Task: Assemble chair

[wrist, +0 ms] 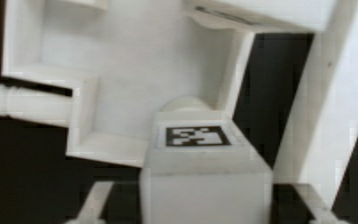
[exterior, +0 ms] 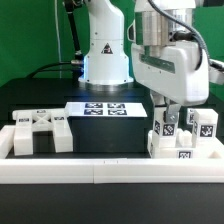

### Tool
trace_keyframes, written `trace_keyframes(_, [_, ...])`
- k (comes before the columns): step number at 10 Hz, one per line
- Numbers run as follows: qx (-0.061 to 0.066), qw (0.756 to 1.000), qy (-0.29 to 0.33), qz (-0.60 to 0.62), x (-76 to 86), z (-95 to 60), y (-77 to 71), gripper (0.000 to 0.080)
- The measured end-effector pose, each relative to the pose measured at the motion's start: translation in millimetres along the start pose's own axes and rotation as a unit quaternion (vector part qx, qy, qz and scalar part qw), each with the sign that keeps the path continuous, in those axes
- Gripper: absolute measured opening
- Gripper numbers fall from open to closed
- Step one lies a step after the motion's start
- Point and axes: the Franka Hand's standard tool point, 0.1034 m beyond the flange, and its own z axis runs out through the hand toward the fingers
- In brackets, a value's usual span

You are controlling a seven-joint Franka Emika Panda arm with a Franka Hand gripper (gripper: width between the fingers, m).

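exterior view: the gripper (exterior: 166, 113) hangs low over the exterior view's right end of the black table (exterior: 120, 135). its fingers (exterior: 161, 108) are drawn close together on the top of a tagged post (exterior: 168, 127), which stands upright in a cluster of chair parts (exterior: 192, 135). that cluster sits just behind the white border rail (exterior: 100, 168), its pieces touching or nearly touching, with square black-and-white tags facing the camera. a second blocky chair piece (exterior: 40, 132) lies well apart at the exterior view's left, also close behind the rail. between the two groups and farther back, the marker board (exterior: 103, 107) lies flat on the table near the foot of the arm's white base (exterior: 105, 55). a green backdrop (exterior: 30, 40) closes the room behind.

wrist view: the tagged post fills the middle, and its tag (wrist: 197, 137) is clear as a tag but too soft to read. the post runs between the fingers, which are blurred here and seem to press on it from both sides. beyond it a large white chair part (wrist: 123, 70) with a stepped outline lies on the black table, and a white upright piece (wrist: 327, 110) stands beside it. this close view shows the post's tagged face and the grip, which the arm's body partly hides from outside. only the exterior view shows the left piece, the board and the room.
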Motion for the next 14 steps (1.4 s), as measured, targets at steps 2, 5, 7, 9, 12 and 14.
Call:
trace_keyframes(2, [0.003, 0.997, 0.001, 0.082, -0.6, 0.2, -0.5, 0.0291])
trace_keyframes(5, [0.004, 0.984, 0.003, 0.179, -1.0, 0.1, -1.0, 0.0291])
trace_keyframes(7, [0.004, 0.985, 0.003, 0.174, -1.4, 0.1, -1.1, 0.0291])
trace_keyframes(9, [0.002, 0.992, 0.003, 0.13, -2.7, 0.3, -0.4, 0.0589])
trace_keyframes(12, [-0.006, 0.999, 0.004, -0.034, -4.6, 0.5, 1.2, 0.0646])
trace_keyframes(14, [-0.006, 0.99, 0.003, -0.143, -1.7, 0.2, 1.1, 0.0646])
